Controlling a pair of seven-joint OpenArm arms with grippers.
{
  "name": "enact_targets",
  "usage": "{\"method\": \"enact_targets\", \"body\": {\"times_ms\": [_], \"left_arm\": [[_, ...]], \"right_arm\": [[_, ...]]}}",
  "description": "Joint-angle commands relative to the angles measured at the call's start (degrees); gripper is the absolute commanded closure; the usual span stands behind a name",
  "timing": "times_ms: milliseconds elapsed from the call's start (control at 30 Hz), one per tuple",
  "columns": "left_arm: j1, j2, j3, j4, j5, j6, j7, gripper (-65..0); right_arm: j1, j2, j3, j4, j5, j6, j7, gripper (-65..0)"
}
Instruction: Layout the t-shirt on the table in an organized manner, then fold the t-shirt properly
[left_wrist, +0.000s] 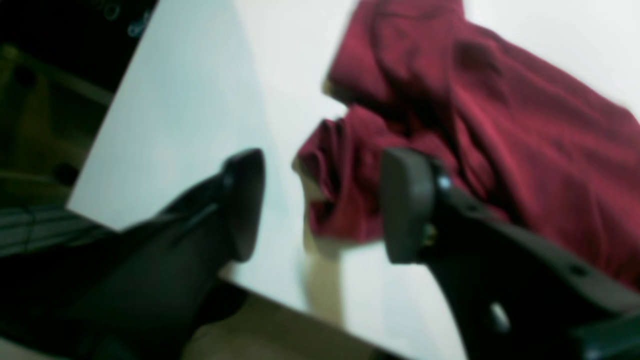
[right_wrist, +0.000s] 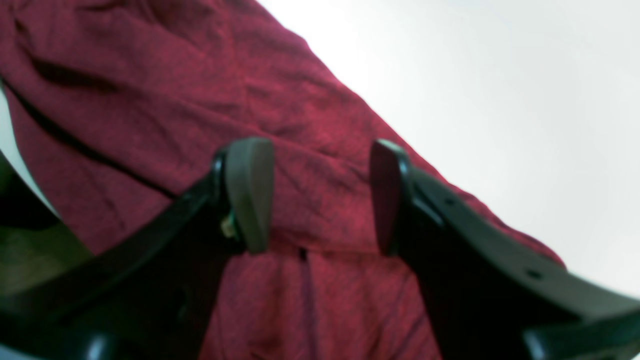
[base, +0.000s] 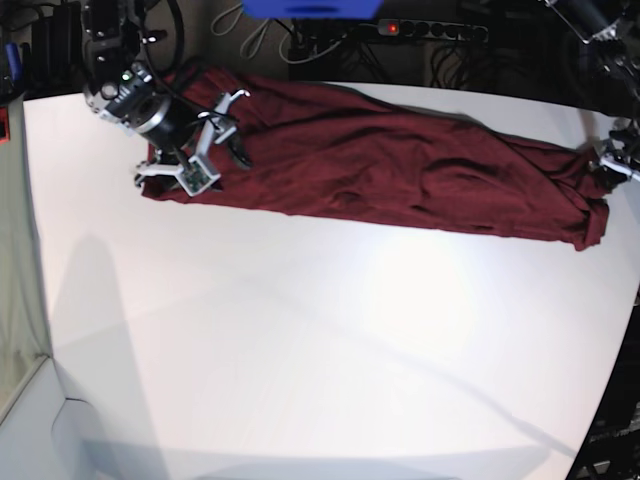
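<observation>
The maroon t-shirt (base: 400, 170) lies stretched in a long, wrinkled band across the far part of the white table (base: 300, 350). At the band's left end my right gripper (base: 195, 150) hovers over the cloth. In the right wrist view the right gripper (right_wrist: 320, 197) is open, with the t-shirt (right_wrist: 150, 100) spread below it and nothing pinched. At the band's right end, by the table's edge, is my left gripper (base: 612, 160). In the left wrist view the left gripper (left_wrist: 325, 205) is open, and a bunched end of the t-shirt (left_wrist: 500, 125) lies loose just beyond its fingertips.
A power strip (base: 430, 30) with a red light and several cables lie behind the table's far edge, beside a blue object (base: 310, 8). The table's curved right edge (base: 622, 350) runs close to the left arm. Its corner (left_wrist: 75, 205) shows in the left wrist view.
</observation>
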Motion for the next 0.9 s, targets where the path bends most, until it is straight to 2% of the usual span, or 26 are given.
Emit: {"method": "enact_targets", "body": {"times_ms": [0, 100, 267, 400, 533, 700, 767, 867], "left_arm": [[0.70, -1.00, 0.38, 2.45, -0.45, -0.07, -0.91, -38.7], [2.54, -0.82, 1.87, 5.00, -0.18, -0.07, -1.00, -38.4], [2.72, -0.82, 2.84, 3.42, 0.08, -0.07, -1.00, -38.2], [2.28, -0.82, 3.02, 0.60, 0.08, -0.07, -1.35, -34.7], [2.54, -0.82, 6.18, -1.68, 0.08, 0.01, -6.18, -33.8], [2.45, -0.82, 7.76, -4.94, 0.08, 0.01, -7.77, -33.1], [2.37, -0.82, 7.76, -5.29, 0.08, 0.01, -7.77, -28.0], [1.75, -0.82, 7.50, -5.29, 0.08, 0.01, -7.85, -15.2]], "right_arm": [[0.30, 0.22, 0.09, 1.08, 0.91, 0.03, 1.42, -31.5], [0.30, 0.22, 0.09, 1.08, 0.91, 0.03, 1.42, -31.5], [0.30, 0.22, 0.09, 1.08, 0.99, 0.03, 1.42, -31.5], [0.30, 0.22, 0.09, 1.08, 0.99, 0.03, 1.42, -31.5], [0.38, 0.40, 0.09, 0.99, 0.99, 0.03, 1.42, -31.5], [0.65, 0.40, 0.09, 0.91, 0.91, 0.03, 1.42, -31.5], [0.74, 0.49, 0.18, 0.91, 0.91, 0.03, 1.42, -31.5], [0.82, 0.49, 0.18, 0.91, 0.82, 0.03, 1.42, -31.5]]}}
